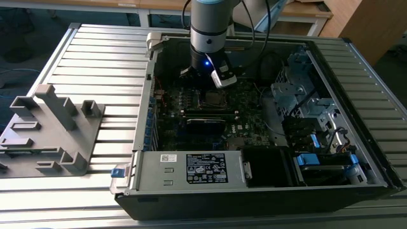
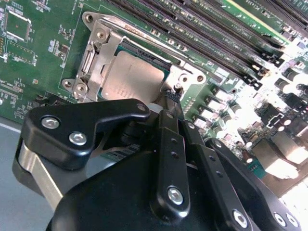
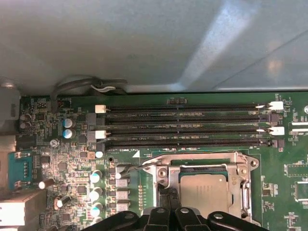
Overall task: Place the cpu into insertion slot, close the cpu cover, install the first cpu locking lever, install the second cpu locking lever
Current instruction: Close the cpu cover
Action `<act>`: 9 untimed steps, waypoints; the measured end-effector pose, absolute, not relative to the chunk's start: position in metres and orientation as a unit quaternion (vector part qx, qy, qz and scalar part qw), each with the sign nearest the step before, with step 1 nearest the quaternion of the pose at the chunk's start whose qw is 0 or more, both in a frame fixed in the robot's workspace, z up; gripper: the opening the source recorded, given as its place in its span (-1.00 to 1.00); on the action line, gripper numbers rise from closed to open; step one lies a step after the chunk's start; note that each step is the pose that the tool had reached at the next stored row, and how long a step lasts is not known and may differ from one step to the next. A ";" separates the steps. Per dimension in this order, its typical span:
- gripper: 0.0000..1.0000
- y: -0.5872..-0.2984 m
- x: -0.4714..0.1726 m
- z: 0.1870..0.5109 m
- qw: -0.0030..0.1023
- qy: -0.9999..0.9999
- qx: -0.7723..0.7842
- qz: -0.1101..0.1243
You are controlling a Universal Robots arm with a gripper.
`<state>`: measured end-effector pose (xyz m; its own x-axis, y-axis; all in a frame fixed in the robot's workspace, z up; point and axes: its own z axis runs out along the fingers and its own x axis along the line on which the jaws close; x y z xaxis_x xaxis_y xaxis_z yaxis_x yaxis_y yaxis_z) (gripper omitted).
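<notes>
The cpu [image 2: 131, 77] lies flat in the insertion slot [image 2: 144, 50], its dull silver top showing through the window of the cpu cover [image 2: 98, 52], which is folded down around it. In the first wrist view the cpu [image 3: 202, 192] sits inside the cover frame [image 3: 243, 190], and a thin metal lever rod [image 3: 129, 167] sticks out beside the socket. My gripper [image 2: 171, 98] hangs just over the socket's corner tab, its black fingers [image 3: 161, 208] pressed together with nothing visible between them. In the exterior view the gripper [image 1: 215, 80] hovers above the socket [image 1: 214, 98].
Long black memory slots [image 3: 183, 127] run alongside the socket. The open computer case [image 1: 146, 119] walls in the motherboard, with drive cages [image 1: 299, 95] on the exterior view's right and a power supply [image 1: 190, 169] in front. A grey fixture [image 1: 57, 129] stands outside the case.
</notes>
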<state>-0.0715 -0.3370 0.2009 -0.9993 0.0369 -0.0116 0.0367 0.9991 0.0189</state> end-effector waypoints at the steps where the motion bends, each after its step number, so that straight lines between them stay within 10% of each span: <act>1: -0.79 -0.337 -0.072 0.200 0.006 1.000 0.018 0.009; 9: -0.79 -0.337 -0.072 0.199 0.006 1.000 0.018 0.009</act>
<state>-0.0718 -0.3370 0.1986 -0.9993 0.0368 -0.0114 0.0366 0.9992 0.0182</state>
